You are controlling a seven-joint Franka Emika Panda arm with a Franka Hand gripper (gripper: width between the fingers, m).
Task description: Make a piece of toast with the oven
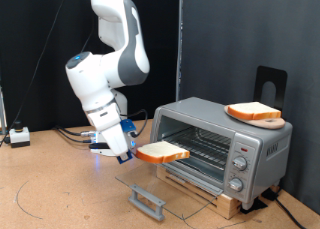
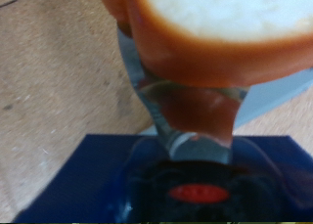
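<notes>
The piece of toast (image 1: 162,152) is held in the air in front of the oven (image 1: 215,146), at about the height of the open oven mouth and just outside it, toward the exterior view's left. It lies almost flat, with the pale face up and the orange-brown crust showing along the edge. In the wrist view the same slice (image 2: 220,33) fills the upper part of the picture, very close and blurred, and the metal blade of a spatula is seen under it; the gripper (image 1: 131,149) is clamped on the spatula's black handle at the side away from the oven.

The oven door (image 1: 190,189) is folded down and open, and its grey handle (image 1: 148,201) sticks out at the front, below the held slice. The wire rack (image 1: 205,147) inside is bare as far as can be seen. Two round knobs (image 1: 239,175) sit on the panel at the exterior view's right side of the oven.

On top of the oven there is a wooden plate (image 1: 262,120) with a second slice (image 1: 252,111) lying on it. The oven stands on a wooden board (image 1: 228,201) on the brown table (image 1: 60,189). The white arm (image 1: 105,74) reaches down from the exterior view's top. A small white box (image 1: 18,136) with cables lies on the table at the far left of that view.
</notes>
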